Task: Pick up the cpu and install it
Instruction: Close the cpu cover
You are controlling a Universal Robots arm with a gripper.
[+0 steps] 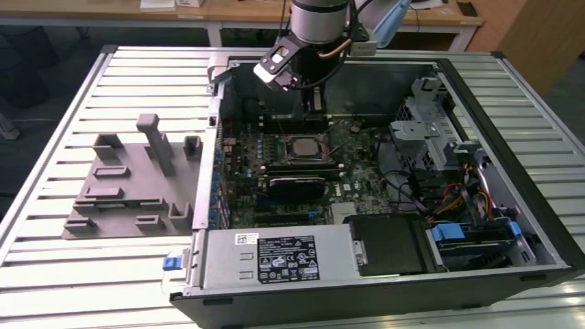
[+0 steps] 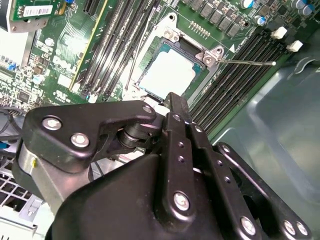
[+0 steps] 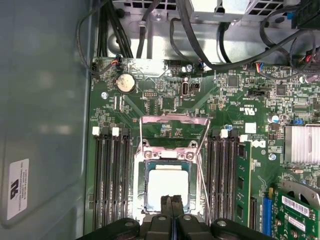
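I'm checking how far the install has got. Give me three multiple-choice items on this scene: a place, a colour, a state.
1. Where does the cpu lie? A in the tray; B in the socket on the motherboard; C held in mid-air.
2. The tray's colour? A grey; B red; C yellow.
3. The socket's cover plate is: A folded open; B clamped over the cpu; C missing.
Answers: 1 B, both wrist views show it seated inside the socket; 2 A, plain in the exterior view; 3 A, it stands tipped back, leaving the cpu bare.
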